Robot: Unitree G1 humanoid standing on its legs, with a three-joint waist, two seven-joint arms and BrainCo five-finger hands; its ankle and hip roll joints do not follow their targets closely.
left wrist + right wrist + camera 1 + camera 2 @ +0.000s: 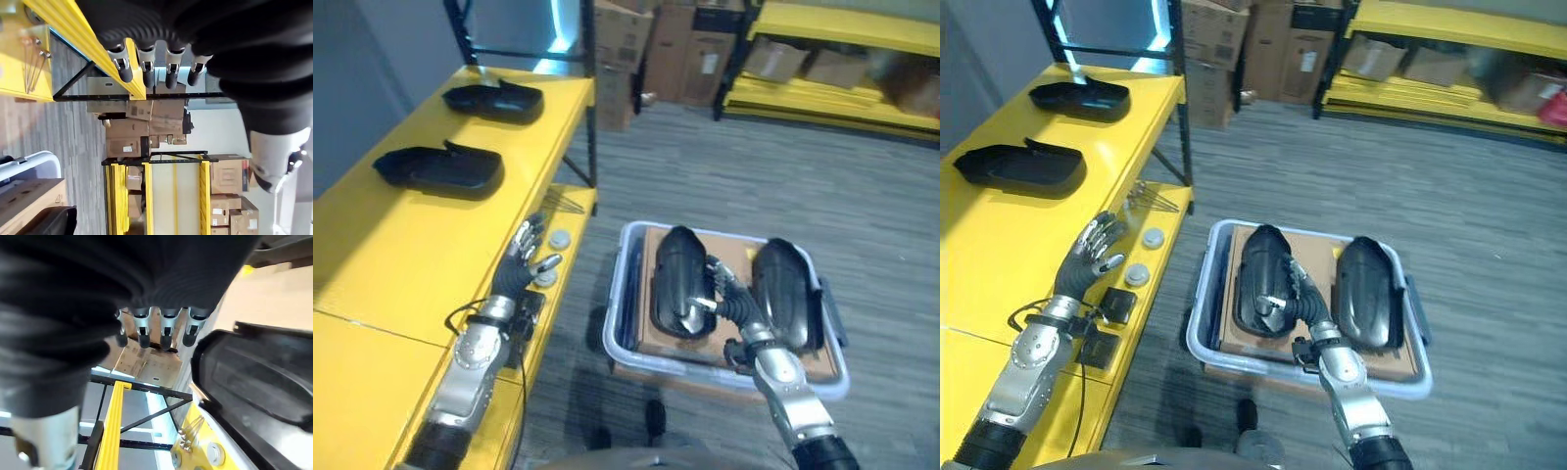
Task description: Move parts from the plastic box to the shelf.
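Right hand hangs over the white plastic box, fingers loose and apart, gripping nothing, just beside the left black moulded part, whose long axis runs near-to-far. Left hand waits spread above the yellow shelf, farther from both boxed parts.

No text, number or sign can be read. The cardboard boxes stacked at the back carry dark print and small white labels, but all of it is too small and blurred to make out.
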